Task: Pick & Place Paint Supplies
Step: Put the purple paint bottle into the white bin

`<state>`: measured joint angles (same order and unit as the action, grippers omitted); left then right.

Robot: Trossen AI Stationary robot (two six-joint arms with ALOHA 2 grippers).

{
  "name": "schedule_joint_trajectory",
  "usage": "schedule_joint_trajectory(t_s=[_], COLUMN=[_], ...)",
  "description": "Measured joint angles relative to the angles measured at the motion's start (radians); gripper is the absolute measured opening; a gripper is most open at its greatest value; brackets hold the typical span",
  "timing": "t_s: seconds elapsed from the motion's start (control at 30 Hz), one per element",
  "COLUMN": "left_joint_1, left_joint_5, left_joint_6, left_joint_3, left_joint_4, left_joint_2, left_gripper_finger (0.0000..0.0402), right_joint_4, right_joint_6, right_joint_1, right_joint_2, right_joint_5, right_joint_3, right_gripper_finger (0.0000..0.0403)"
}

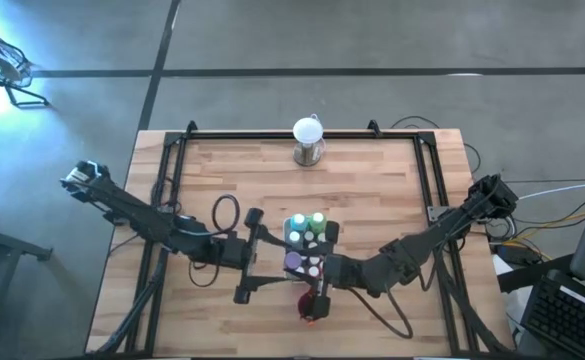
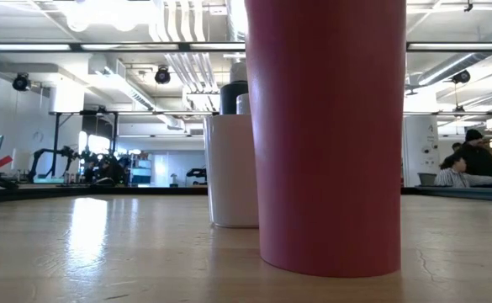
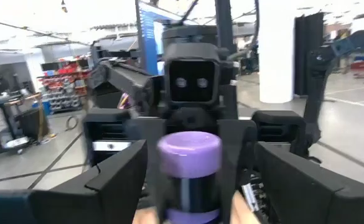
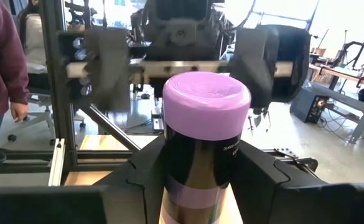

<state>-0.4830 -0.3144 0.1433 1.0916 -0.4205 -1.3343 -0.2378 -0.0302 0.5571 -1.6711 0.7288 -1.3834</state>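
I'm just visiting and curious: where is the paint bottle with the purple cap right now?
The purple-capped bottle is held between the right gripper fingers, high above the table's near-centre in the high view, over the white tray of bottles, with the left gripper open facing it.

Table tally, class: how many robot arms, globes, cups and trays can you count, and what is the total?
Robot arms: 2, one with the left end effector, one with the right end effector
White globe: 1
Dark red cup: 1
White tray: 1
Total: 5
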Motion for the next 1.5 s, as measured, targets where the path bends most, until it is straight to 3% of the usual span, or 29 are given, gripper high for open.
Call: schedule_joint_trajectory(t_s=[0.17, 0.43, 0.9, 1.1, 1.3, 1.5], left_joint_1=[0.0, 0.001, 0.007, 0.044, 0.083, 0.095], left_joint_5=[-0.068, -0.145, -0.145, -0.044, 0.048, 0.098], left_joint_6=[-0.043, -0.323, -0.706, -0.885, -1.003, -1.039], left_joint_3=[0.0, -0.02, -0.116, -0.145, -0.159, -0.162], left_joint_4=[0.154, 0.303, 0.306, 0.306, 0.31, 0.317], left_joint_2=[0.097, 0.181, 0.181, 0.181, 0.179, 0.179], left_gripper_finger=[0.0296, 0.0296, 0.0296, 0.0296, 0.0296, 0.0296], right_joint_4=[0.005, 0.021, 0.064, 0.059, 0.064, 0.052], right_joint_6=[0.0, -0.093, -0.52, -0.703, -0.925, -1.197], right_joint_1=[0.001, 0.005, 0.076, 0.087, 0.088, 0.093], right_joint_2=[0.0, 0.0, 0.0, -0.012, -0.123, -0.306], right_joint_5=[-0.001, -0.009, -0.03, -0.025, 0.082, 0.402], right_joint_3=[0.0, 0.0, -0.001, -0.002, -0.07, -0.239], right_gripper_finger=[0.0138, 0.0148, 0.0147, 0.0147, 0.0143, 0.0151])
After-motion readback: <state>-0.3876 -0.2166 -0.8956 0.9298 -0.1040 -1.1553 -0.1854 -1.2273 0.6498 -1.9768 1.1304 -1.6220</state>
